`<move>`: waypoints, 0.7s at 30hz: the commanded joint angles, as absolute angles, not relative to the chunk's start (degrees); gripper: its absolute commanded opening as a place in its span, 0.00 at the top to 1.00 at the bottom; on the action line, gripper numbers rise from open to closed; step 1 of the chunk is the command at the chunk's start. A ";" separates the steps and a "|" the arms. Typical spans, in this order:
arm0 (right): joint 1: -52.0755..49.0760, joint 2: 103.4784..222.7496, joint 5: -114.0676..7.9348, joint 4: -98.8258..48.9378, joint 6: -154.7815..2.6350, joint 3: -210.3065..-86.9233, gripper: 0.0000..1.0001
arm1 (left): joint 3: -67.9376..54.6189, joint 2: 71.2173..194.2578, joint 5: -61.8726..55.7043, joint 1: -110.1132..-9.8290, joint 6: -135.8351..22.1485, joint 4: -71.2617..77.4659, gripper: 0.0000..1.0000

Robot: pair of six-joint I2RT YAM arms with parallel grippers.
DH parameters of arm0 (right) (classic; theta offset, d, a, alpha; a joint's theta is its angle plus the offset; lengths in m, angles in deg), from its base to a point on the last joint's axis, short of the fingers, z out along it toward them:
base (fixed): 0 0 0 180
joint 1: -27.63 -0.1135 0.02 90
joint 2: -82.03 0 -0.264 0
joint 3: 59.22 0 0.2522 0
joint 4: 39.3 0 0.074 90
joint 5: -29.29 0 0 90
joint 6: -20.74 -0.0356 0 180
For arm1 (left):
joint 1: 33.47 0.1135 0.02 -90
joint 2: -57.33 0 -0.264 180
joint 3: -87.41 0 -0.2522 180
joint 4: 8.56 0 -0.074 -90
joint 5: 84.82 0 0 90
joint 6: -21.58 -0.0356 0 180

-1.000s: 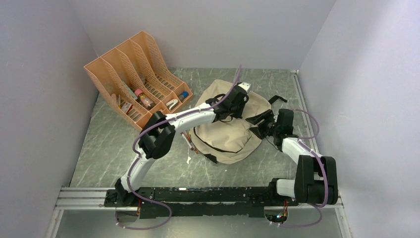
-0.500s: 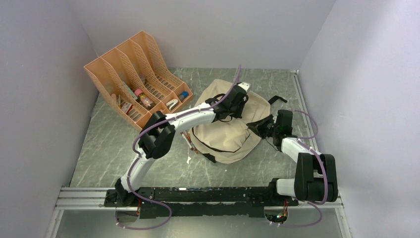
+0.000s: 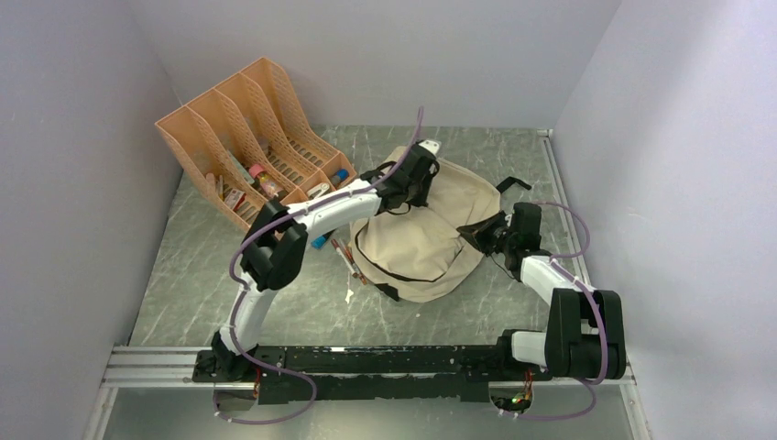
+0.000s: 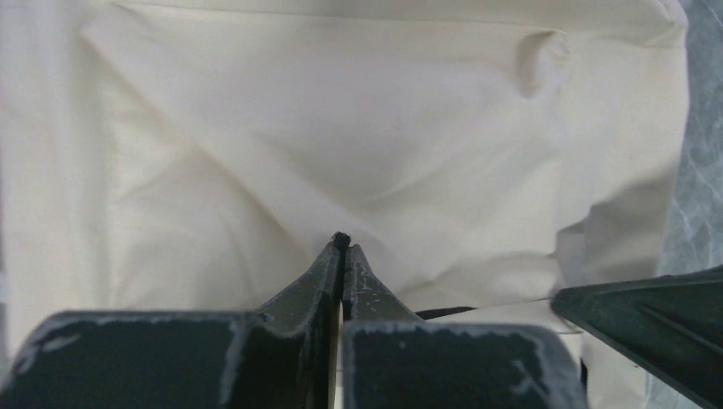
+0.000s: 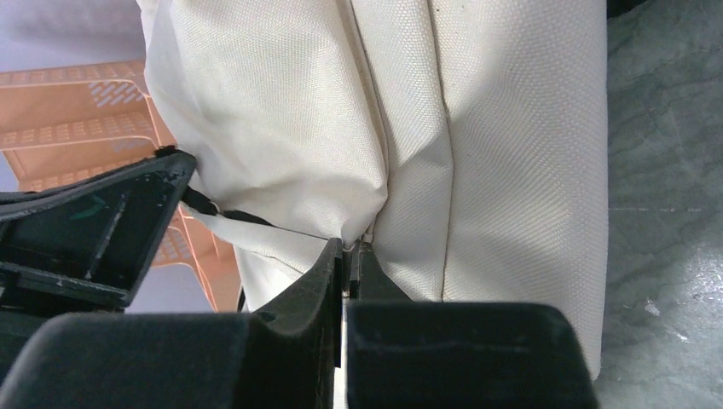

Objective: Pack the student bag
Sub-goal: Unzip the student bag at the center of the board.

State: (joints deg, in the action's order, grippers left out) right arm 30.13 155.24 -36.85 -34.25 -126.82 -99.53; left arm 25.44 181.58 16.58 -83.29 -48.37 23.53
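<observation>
The grey marbled bench (image 3: 211,275) carries everything, with pale walls on three sides. The student bag (image 3: 431,243) lies slumped on its middle-right part, cream cloth up. A black zipper line curves across its near half, and a black strap (image 3: 513,185) pokes out at its far right edge. At the far left corner, close beside the bag's body, stands the orange file organizer (image 3: 247,137), its slots leaning back toward the wall. The left arm reaches from the near rail diagonally across to the bag's far left edge. The right arm folds in from the right to the bag's right side. The left hand (image 4: 343,247) has its fingers pressed together, and the cloth's creases run in to the fingertips, so it seems to pinch a fold of the bag. The right hand (image 5: 351,247) is also pressed together, nipping the cloth where a seam bunches up at its tips. In the organizer's low front ends sit small items, among them a red-capped bottle (image 3: 266,179) and a blue-capped one (image 3: 339,174). On the bench just left of the bag lie a blue item (image 3: 319,242), a couple of thin reddish sticks (image 3: 348,259) and a white scrap (image 3: 349,295).
</observation>
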 commanded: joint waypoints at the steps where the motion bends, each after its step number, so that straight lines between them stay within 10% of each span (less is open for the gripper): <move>1: 29.91 154.30 -39.12 -33.55 -125.21 -98.58 1.00 | 24.10 176.76 23.20 -79.27 -51.69 22.41 0.95; 21: 29.93 152.97 -41.82 -31.00 -122.17 -99.87 1.00 | 20.62 175.25 23.52 -66.96 -54.40 22.96 0.94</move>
